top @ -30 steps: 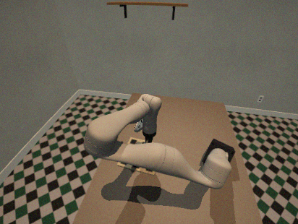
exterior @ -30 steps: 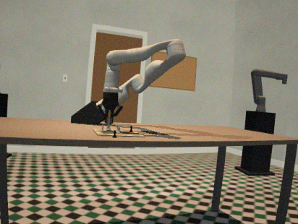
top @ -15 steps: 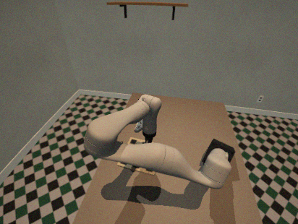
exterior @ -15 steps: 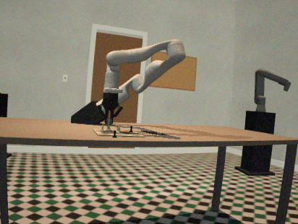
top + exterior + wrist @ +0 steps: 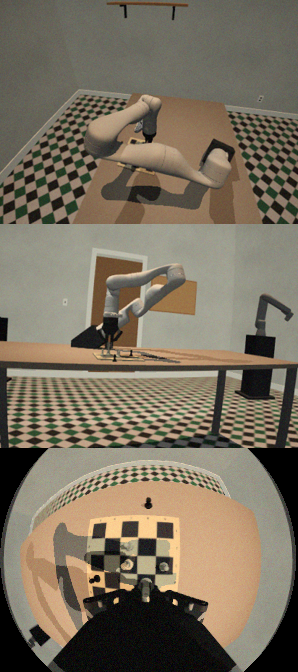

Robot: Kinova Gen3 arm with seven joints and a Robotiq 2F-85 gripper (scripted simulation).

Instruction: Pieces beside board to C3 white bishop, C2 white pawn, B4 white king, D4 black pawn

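My gripper [image 5: 148, 141] [image 5: 108, 343] [image 5: 146, 587] points down over the board [image 5: 150, 172] [image 5: 141, 360] [image 5: 177, 533], shut on a pale piece whose kind I cannot tell. Whether its base touches the board is hidden. In the wrist view one white piece [image 5: 163, 566] stands near the board's right edge, another white piece [image 5: 127, 564] stands near the middle, and a third pale piece [image 5: 126, 546] stands in the row above it. A black piece [image 5: 131, 352] [image 5: 96, 579] stands at the wrist view's left side of the board. The black pawn [image 5: 114, 358] [image 5: 148, 503] stands beside the board.
The board lies on the brown table [image 5: 181, 119] [image 5: 202, 358] [image 5: 215, 538]. My arm [image 5: 152, 157] hides much of the board in the top view. Its shadow crosses the table and part of the board. A second arm [image 5: 261, 314] stands on a pedestal away from the table.
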